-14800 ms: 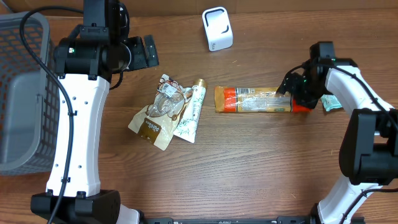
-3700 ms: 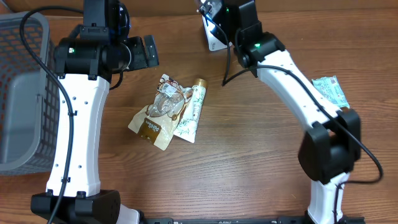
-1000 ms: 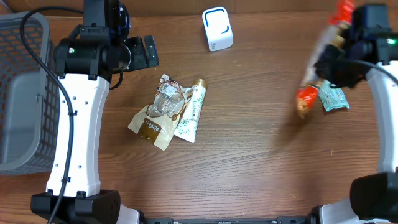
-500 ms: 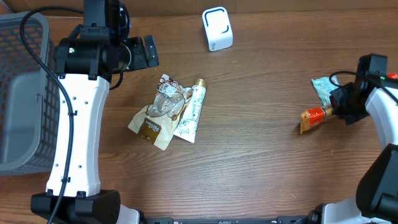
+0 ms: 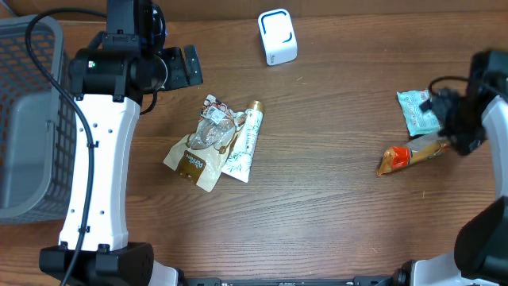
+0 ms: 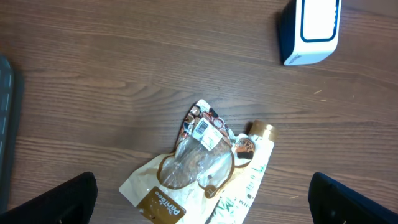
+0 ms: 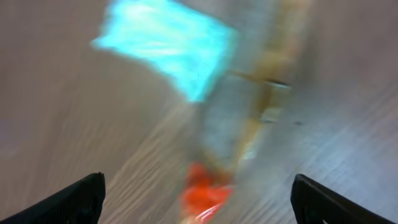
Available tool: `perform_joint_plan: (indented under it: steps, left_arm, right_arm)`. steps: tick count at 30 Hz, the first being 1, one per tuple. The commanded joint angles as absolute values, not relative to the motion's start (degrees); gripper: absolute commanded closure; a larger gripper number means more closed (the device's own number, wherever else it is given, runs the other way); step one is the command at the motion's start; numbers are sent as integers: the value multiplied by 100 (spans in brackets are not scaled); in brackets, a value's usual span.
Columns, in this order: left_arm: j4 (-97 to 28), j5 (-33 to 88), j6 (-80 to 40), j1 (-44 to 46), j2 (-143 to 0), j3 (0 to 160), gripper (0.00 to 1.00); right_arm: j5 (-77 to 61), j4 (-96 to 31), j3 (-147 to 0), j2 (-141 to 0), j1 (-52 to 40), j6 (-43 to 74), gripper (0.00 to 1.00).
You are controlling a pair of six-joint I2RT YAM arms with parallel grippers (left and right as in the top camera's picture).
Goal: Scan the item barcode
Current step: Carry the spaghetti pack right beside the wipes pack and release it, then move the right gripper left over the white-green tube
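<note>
So the right pincer [image 7: 198, 202] is spread wide at the frame's right edge, with the orange snack pack [image 5: 406, 156] lying on the bench [image 5: 317, 222] under it. The left pincer [image 6: 204, 200] is wide apart too.

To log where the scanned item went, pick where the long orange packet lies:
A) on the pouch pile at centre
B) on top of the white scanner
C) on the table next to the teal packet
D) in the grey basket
C: the orange packet lies on the bare wooden table, just below the teal packet.
</note>
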State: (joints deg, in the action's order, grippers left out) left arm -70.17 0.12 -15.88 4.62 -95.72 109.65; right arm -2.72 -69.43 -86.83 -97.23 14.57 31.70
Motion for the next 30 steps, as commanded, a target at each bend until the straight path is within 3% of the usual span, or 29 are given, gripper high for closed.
perform_joint_plan:
  steps: [1,7,17,30]
  left_arm:
    - [-7006,-58,-1476,451,-9550,10938,0]
    - [-7006,-58,-1476,451,-9550,10938,0]
    - [-7006,-58,-1476,451,-9550,10938,1]
    - [-7006,-58,-1476,451,-9550,10938,0]
  right_arm:
    - [-1706,-7015,-9268,-9515,1057,1778,5]
    - [-2528,-6425,-9078,-9673,-189,1544,5]
    - [-2515,-5325,-8908,-10840,-2331,2681,10]
    - [-1879,-4609,-8908,-11952,-3514,3376,21]
